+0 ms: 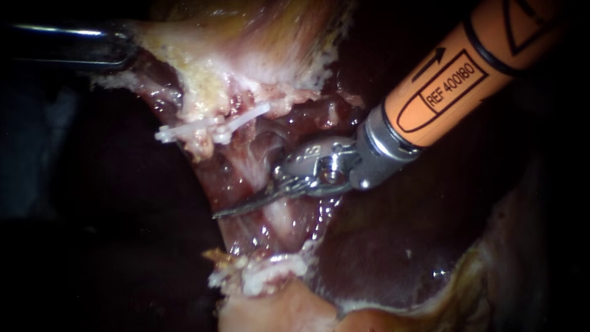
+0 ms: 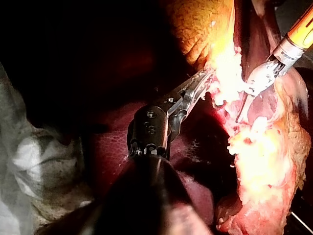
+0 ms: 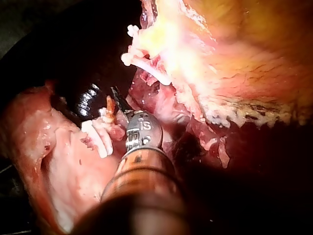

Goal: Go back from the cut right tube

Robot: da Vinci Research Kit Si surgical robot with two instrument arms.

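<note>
Jaws of the right instrument (image 1: 233,209) lay together, gripping nothing. They lay across a pale tube (image 1: 279,222), and contact could not be judged. The left instrument (image 2: 204,78), well away from those blades, was clamped on the gallbladder (image 1: 246,31) edge, its tips buried in tissue. The tube's cut end, and which tube it was, could not be made out. Count: two instruments, two clips (image 1: 212,128) on the gallbladder side of the blades, and one white clip cluster (image 1: 270,270) on the opposite side, number unclear.
</note>
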